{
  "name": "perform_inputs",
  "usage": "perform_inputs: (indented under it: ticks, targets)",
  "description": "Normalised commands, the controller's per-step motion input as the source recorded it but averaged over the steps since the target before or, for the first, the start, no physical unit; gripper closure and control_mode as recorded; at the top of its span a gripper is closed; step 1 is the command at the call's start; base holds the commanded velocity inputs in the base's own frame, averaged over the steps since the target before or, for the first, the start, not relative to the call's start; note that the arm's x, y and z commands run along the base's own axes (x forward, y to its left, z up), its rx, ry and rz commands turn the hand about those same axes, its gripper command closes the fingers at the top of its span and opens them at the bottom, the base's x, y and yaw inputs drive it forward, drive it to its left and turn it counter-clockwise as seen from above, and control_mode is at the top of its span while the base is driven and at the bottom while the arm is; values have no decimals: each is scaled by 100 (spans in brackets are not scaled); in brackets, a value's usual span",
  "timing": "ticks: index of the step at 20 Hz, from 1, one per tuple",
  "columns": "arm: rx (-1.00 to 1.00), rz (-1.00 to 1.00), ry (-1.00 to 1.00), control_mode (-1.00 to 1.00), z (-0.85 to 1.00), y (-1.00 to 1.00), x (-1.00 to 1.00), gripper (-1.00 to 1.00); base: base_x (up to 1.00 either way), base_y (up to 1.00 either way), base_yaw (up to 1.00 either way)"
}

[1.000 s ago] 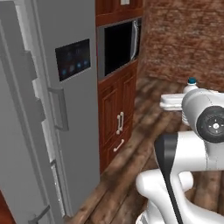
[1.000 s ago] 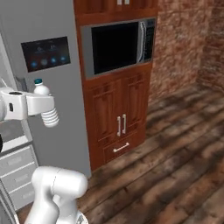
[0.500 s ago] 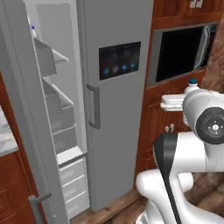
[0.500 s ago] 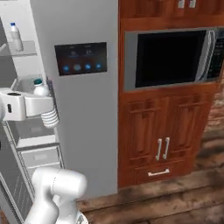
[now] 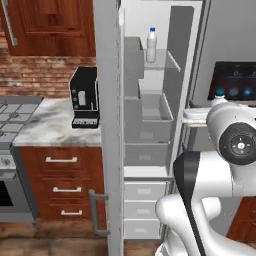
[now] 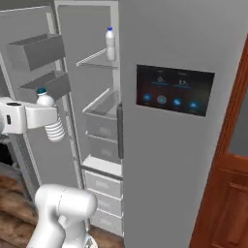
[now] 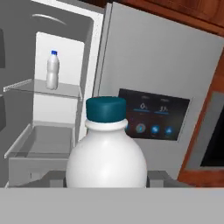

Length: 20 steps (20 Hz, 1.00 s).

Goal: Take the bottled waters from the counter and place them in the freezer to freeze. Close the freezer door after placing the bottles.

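Observation:
My gripper [image 6: 47, 117] is shut on a bottled water [image 6: 52, 125], a white bottle with a teal cap, held in front of the open freezer [image 6: 99, 104]. In the hand view that bottle [image 7: 107, 155] sits close up between the jaws of the gripper [image 7: 107, 179]. Another bottled water [image 5: 151, 45] stands upright on the freezer's top shelf, also seen as the small blue-capped bottle [image 6: 111, 43] [image 7: 52, 70]. The freezer door [image 5: 107, 125] stands swung open, edge-on, its bins [image 6: 41, 51] facing inward. The marble counter [image 5: 45, 127] lies left of the door.
A black coffee machine [image 5: 84, 97] stands on the counter, with a gas stove [image 5: 12, 107] further left. The fridge's shut right door carries a dark touch panel [image 6: 174, 89]. Wooden cabinets [image 6: 227, 193] lie to the right. Freezer drawers [image 5: 145, 200] fill the lower part.
The whole picture has swung from the microwave and wooden cabinets to the open freezer, so the base has moved. The bottle stays in the shut gripper.

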Motion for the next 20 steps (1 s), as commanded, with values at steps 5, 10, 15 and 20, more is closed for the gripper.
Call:
perform_inputs:
  ticks: [5, 10, 15, 20]
  targets:
    - [0, 0, 0, 100, 0, 0, 0, 100, 38, -33, 73]
    - [0, 0, 0, 100, 0, 0, 0, 100, 8, -41, 19]
    - [0, 0, 0, 100, 0, 0, 0, 100, 11, -14, 2]
    - [0, 0, 0, 100, 0, 0, 0, 100, 29, -10, 14]
